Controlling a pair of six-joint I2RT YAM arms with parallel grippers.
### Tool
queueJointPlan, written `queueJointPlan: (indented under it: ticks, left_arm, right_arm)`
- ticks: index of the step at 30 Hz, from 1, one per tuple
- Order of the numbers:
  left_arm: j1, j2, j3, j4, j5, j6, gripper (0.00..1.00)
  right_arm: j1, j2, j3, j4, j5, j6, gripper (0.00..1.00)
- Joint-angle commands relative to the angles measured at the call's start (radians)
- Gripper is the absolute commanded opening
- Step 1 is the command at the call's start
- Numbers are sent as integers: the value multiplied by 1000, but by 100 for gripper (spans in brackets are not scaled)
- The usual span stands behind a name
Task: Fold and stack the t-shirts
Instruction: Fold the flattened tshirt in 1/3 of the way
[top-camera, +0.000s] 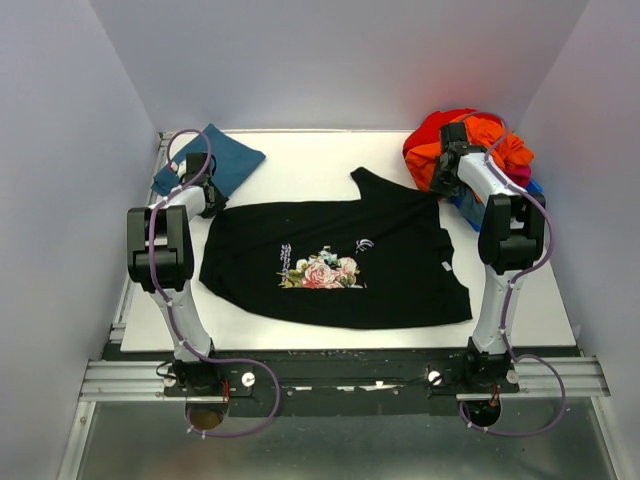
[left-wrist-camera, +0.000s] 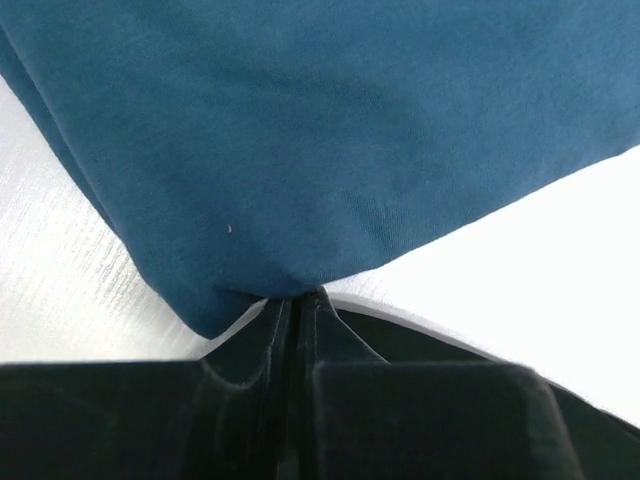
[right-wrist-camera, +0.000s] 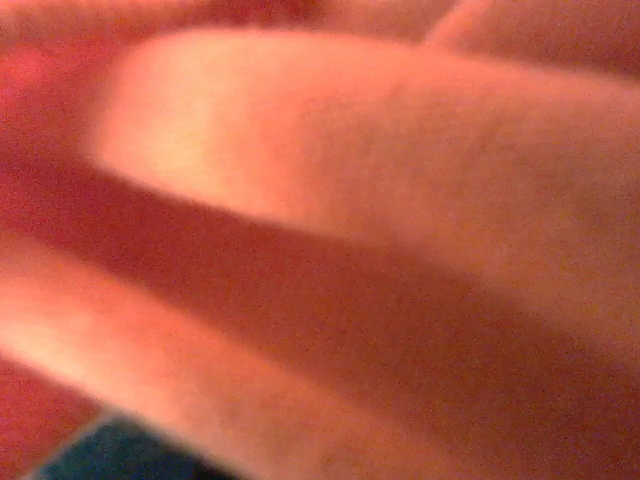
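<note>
The black t-shirt (top-camera: 340, 255) lies spread flat mid-counter, front up. Its pink-and-green floral print with white lettering sits toward its near left, and one pointed flap juts toward the far side. The teal-blue shirt (top-camera: 215, 160), plain and folded, lies diagonally at the far left corner, the black t-shirt's far left corner nipped in the left pincer (left-wrist-camera: 297, 300).

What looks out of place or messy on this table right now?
The orange-red clothes pile is crumpled in the far right corner, with the right gripper pushed into it, so its wrist camera shows only blurred fabric. The teal shirt sits askew at the table's far left edge. The black t-shirt lies flat, unfolded.
</note>
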Motion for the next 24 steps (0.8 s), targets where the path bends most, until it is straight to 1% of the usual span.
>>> queueJointPlan:
  ticks: [1,2,4,10,16,19,20,24]
  left_arm:
    - [-25,-34,7,-31,-4,31,10]
    - [-35,-41,13,-31,-4,35,5]
    - [-53,-51,30,-32,-19,49,0]
    - [-65,-78,89,-46,-53,69,0]
    - [-62,-129,135,-80,-122,95,0]
    - [-33,-138,139,-80,-106,82,0]
    - [-24,-135,137,-75,-87,75,0]
    - [-12,-120,131,-64,-69,72,0]
  right_arm:
    - [-7,-26,20,24,-11,-2,1]
    - [-7,-29,23,22,-14,-3,1]
    - [-7,-34,44,16,-18,-9,1]
    - [-7,-75,72,13,-60,-16,1]
    - [-7,-79,81,2,-130,-8,1]
    - [-7,-74,80,1,-146,6,1]
    - [-7,-72,80,-1,-179,12,1]
    - [-7,-80,74,-13,-170,29,1]
